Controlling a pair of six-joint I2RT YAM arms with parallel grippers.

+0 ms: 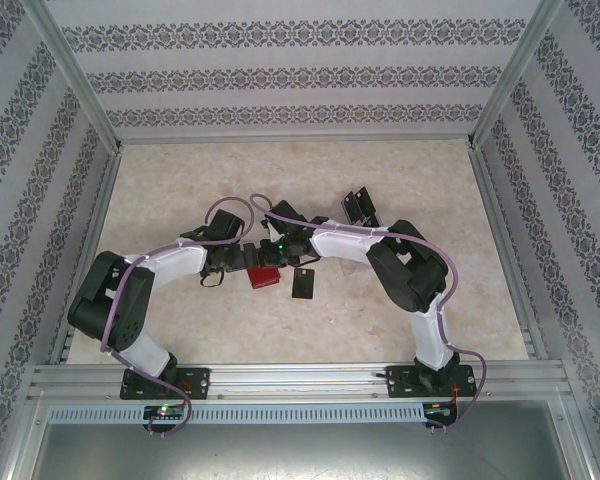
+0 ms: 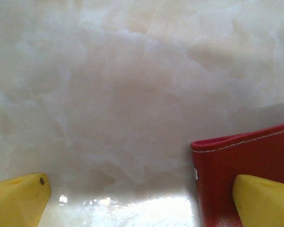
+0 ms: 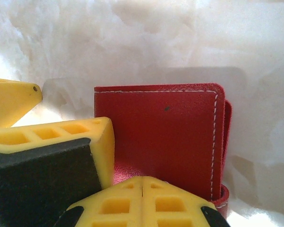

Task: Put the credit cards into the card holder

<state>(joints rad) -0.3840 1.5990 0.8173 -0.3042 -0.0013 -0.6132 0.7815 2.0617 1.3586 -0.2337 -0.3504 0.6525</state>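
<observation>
The card holder (image 1: pixel 264 277) is a red wallet lying folded shut on the marble table, mid-table between the two wrists. In the right wrist view the card holder (image 3: pixel 165 137) has white stitching along its edge. My right gripper (image 3: pixel 142 201) is shut, tips pressed together with nothing between them, over the wallet's far part. My left gripper (image 2: pixel 142 203) is open wide: one yellow finger (image 2: pixel 262 201) is over the card holder (image 2: pixel 246 165), the other (image 2: pixel 16 198) over bare table. One black credit card (image 1: pixel 304 284) lies flat just right of the wallet.
Two dark card-like shapes (image 1: pixel 358 205) stand tilted behind the right forearm. Aluminium rails (image 1: pixel 280 378) and patterned walls fence the table. Both wrists (image 1: pixel 242 258) (image 1: pixel 285 240) crowd the middle. Bare marble (image 1: pixel 180 190) lies to the rear and sides.
</observation>
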